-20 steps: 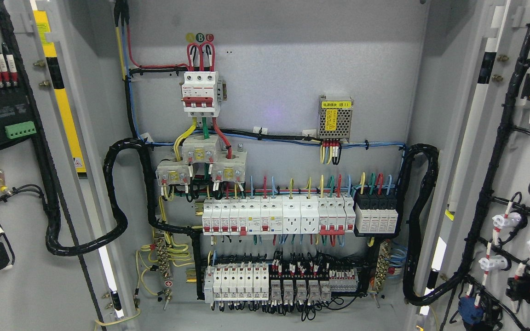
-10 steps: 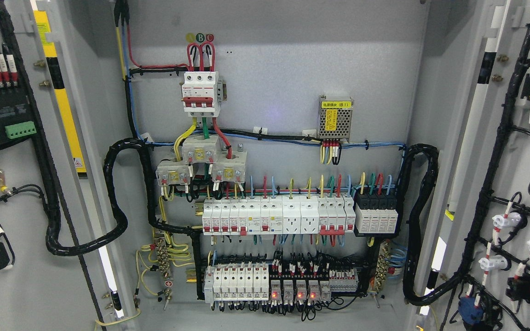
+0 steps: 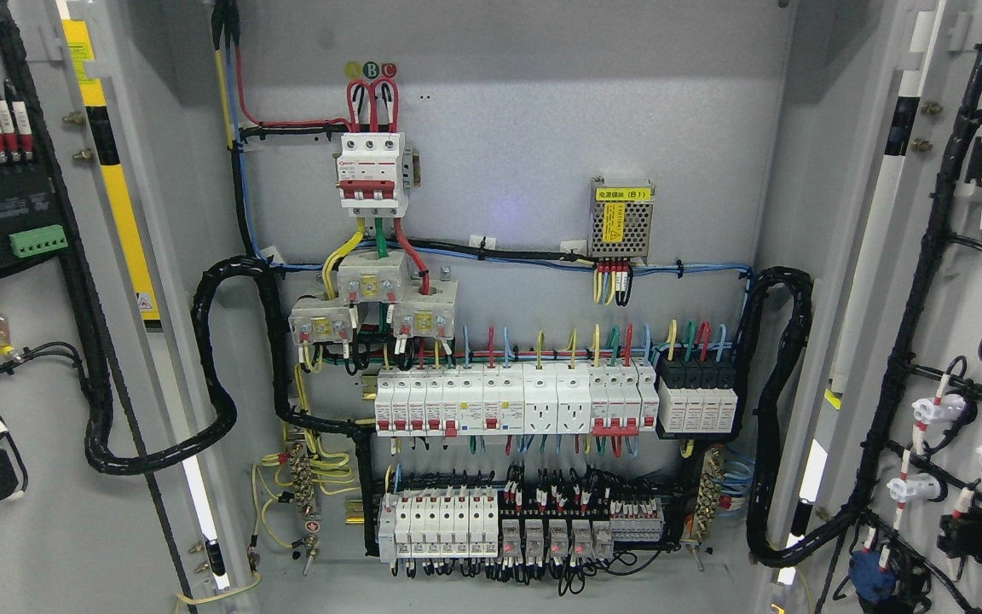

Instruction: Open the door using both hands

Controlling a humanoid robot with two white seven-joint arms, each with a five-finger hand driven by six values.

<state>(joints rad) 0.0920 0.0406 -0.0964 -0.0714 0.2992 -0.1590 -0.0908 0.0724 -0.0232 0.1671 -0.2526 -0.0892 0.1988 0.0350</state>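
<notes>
Grey steel cabinet interior (image 3: pixel 525 128) fills the head view, back panel fully exposed. Left door (image 3: pixel 39 529) is swung wide at 9 o'clock and right door (image 3: pixel 951 281) at 3 o'clock, both showing their wired inner faces, so the opening looks essentially complete. Neither robot hand shows anywhere, so whether fingers are apart, together or clamped on a door edge cannot be told. Main breaker (image 3: pixel 373 175) sits at 11 o'clock, power supply module (image 3: pixel 620 217) at 1 o'clock, row of white breakers (image 3: pixel 508 401) just below centre, relay strip (image 3: pixel 555 539) at 6 o'clock with small red lights blinking (so likely live). Black conduit loops (image 3: pixel 218 358) run from the panel across each hinge gap to the doors. If either door needs more swing, best practice: push on the bare outer edge, slow and even on both sides, stop before the conduit pulls taut, and keep fingers off the door-mounted wiring and terminals.
</notes>
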